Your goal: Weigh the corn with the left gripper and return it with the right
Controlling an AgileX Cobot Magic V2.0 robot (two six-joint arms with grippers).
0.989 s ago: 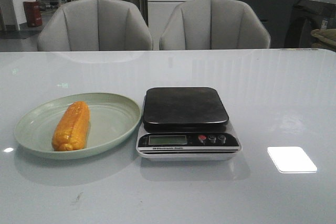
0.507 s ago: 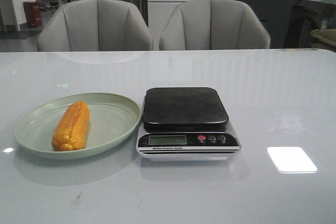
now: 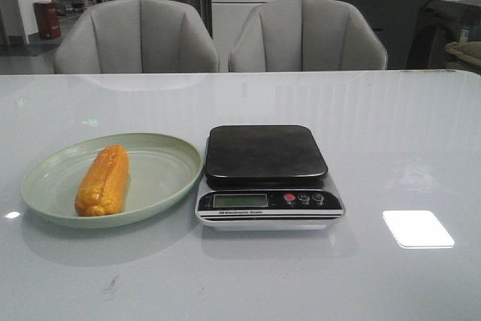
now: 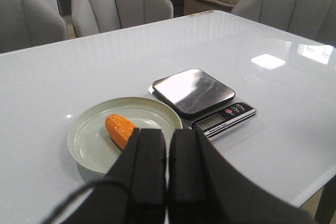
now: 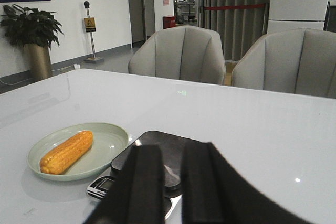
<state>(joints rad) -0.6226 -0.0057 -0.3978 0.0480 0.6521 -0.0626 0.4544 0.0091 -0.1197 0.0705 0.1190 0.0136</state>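
The corn (image 3: 102,180), an orange-yellow cob, lies lengthwise on a pale green plate (image 3: 173,152) at the table's left. A black-topped kitchen scale (image 3: 264,152) stands just right of the plate, its platform bare. Neither gripper shows in the front view. In the left wrist view my left gripper (image 4: 168,132) is shut and empty, hanging above the near side of the plate (image 4: 89,148), with the corn (image 4: 118,128) just beyond its tips. In the right wrist view my right gripper (image 5: 172,148) has a narrow gap between its fingers, holds nothing, and sits above the near side of the scale (image 5: 157,139).
Two grey chairs (image 3: 135,35) (image 3: 307,31) stand behind the far table edge. A bright light reflection (image 3: 418,228) lies on the glossy white table right of the scale. The scale's display and buttons (image 3: 301,199) face the front.
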